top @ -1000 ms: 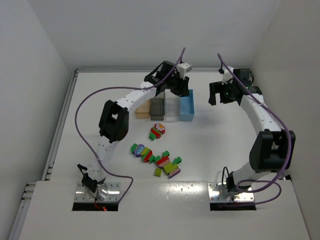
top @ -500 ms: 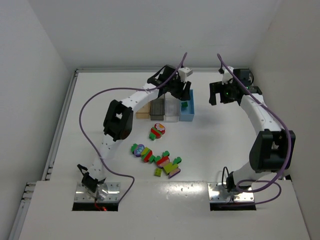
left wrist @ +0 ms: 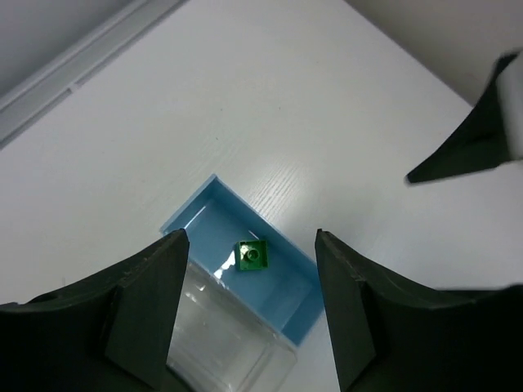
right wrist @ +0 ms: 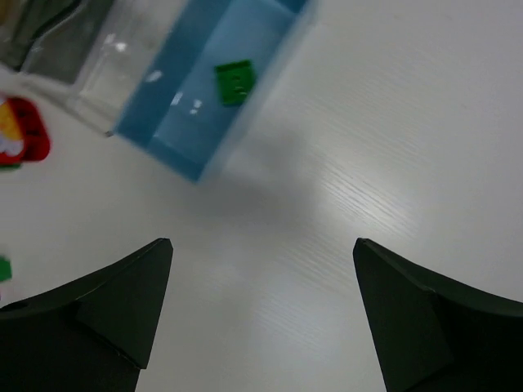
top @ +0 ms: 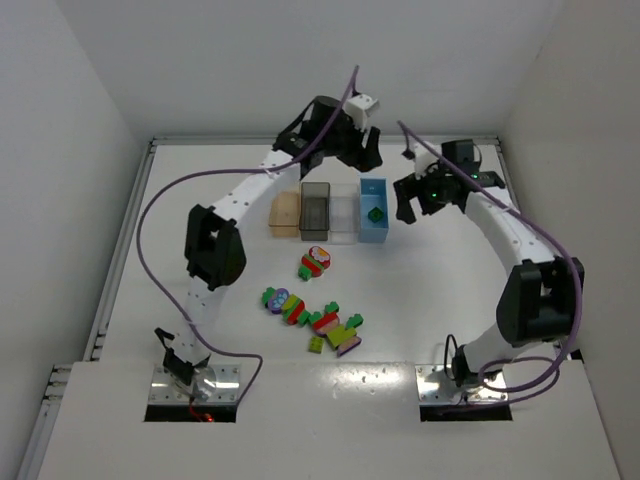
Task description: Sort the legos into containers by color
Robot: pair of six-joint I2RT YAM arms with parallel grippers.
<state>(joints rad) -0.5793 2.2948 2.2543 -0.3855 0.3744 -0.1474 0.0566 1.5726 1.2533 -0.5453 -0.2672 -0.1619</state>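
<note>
A green brick [left wrist: 252,255] lies in the light blue bin [left wrist: 214,214] under the left gripper [left wrist: 249,235], fingers spread and empty, the right gripper [right wrist: 262,242] beside the bin likewise agape; next likely needs another brick pried from the clusters [top: 318,322].

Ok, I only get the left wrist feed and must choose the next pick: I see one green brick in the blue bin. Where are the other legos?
Observer: Multicoloured clusters lie on the table in front of the bins, nearer the arm bases.
Operator: Anything in the bins I can't see?
Observer: The tan bin and the grey bin show no bricks that I can make out from above.
Operator: And the right claw?
Observer: The right claw is open and empty, just right of the blue bin.
</note>
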